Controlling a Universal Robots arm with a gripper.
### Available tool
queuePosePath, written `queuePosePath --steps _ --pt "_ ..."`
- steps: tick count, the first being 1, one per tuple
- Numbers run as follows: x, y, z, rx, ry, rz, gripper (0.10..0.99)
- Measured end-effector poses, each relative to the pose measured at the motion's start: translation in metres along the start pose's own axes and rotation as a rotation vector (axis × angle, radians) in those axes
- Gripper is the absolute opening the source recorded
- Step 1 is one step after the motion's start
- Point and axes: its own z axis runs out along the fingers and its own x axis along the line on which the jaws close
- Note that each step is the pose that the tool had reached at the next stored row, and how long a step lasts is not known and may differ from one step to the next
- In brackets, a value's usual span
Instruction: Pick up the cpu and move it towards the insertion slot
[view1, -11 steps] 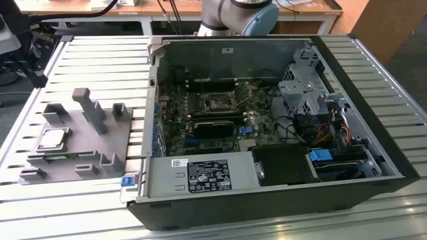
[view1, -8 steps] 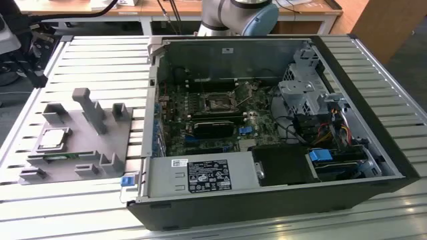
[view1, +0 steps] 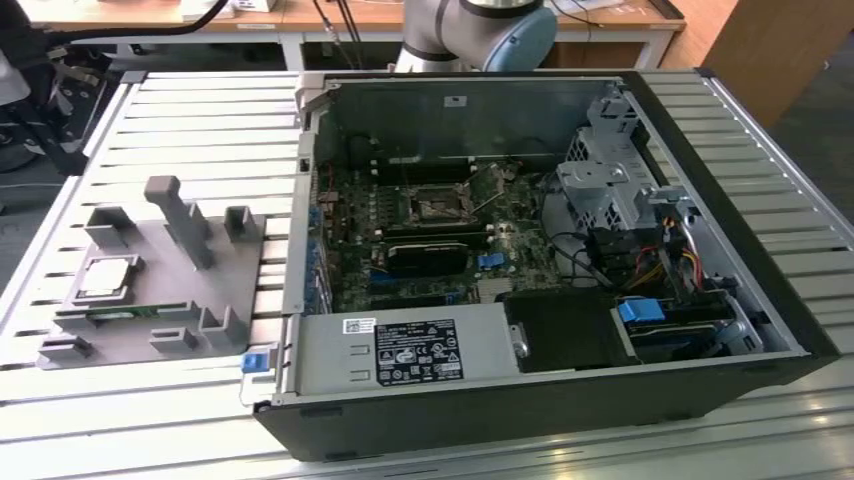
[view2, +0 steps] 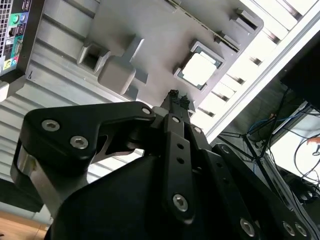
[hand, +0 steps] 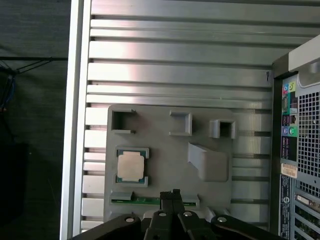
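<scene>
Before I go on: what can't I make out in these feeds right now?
1. Exterior view: the insertion slot is too small to show whether its bracket is open.
2. Second wrist view: glare washes out the top of the cpu, so no orientation mark can be read.
3. First wrist view: the gripper covers the middle of the green memory stick.

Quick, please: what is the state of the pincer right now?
Pincer: closed, holding nothing; the cpu lies in its grey holder.
</scene>
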Motion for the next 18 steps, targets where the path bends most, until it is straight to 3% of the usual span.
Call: queuePosePath --steps 12,18 --pt "0.0306 0.0004 0.0035 0.0 0.0 0.0 0.106" --pt "0.0406 0.0005 0.0064 0.0 0.0 0.0 0.106"
